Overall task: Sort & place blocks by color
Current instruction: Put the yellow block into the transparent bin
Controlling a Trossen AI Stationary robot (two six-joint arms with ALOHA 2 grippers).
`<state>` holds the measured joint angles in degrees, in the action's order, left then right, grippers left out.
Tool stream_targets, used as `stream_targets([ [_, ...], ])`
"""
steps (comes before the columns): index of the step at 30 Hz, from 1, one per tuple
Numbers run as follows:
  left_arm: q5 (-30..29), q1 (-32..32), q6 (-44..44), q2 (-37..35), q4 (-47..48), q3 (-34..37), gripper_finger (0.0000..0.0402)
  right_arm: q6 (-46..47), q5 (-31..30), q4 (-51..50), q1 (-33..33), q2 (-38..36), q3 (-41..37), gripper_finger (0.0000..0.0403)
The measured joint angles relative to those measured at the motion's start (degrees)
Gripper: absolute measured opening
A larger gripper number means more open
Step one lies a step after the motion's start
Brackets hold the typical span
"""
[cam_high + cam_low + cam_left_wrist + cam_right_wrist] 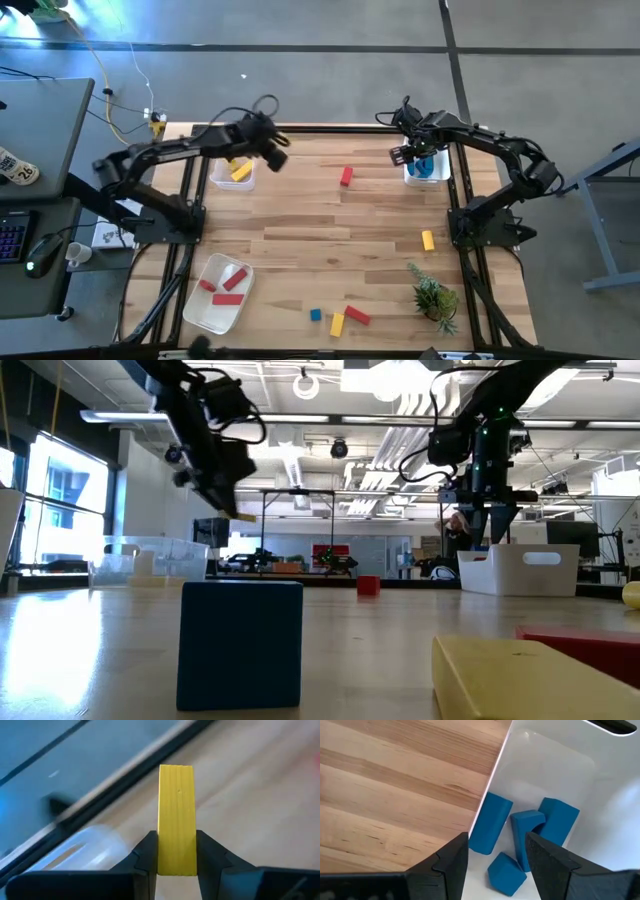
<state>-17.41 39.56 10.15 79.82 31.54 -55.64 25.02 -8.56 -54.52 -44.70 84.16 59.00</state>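
left gripper [176, 862] clamped, right gripper [497, 857] spread

On the table [330, 230], three bins form a rough triangle: one bin [230, 172] at the far left, a second bin [427, 168] at the far right, and a third tray [218, 292] at the near left. The left gripper [275, 157] hangs just right of the far-left bin, a bar [176, 820] clamped between its fingers. The right gripper [403, 153] hovers at the left edge of the far-right bin, where four blocks [520, 842] lie together. One block [346, 176] sits between the two far bins. Another [428, 240] lies right of centre, with the plant [433, 297] nearer, in front of it. Three blocks [338, 318] cluster at the near edge.
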Motion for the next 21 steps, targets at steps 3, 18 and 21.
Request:
stream_targets([
  [3, -1.26, 2.98, 3.32, -2.91, 6.56, 0.0, 0.0069, 0.0, 0.27, 0.0, 0.14, 0.0, 0.0, 0.0181],
  [18, 1.62, 9.23, 8.3, 1.72, 22.32, 1.04, 0.0076, 0.25, 3.41, 0.24, 0.12, 0.0, 0.0, 0.0181],
  [21, 1.62, 9.23, 8.3, 3.22, 22.26, 1.48, 0.0078, -0.01, 4.8, 0.22, 0.14, 0.0, 0.0, 0.0181],
])
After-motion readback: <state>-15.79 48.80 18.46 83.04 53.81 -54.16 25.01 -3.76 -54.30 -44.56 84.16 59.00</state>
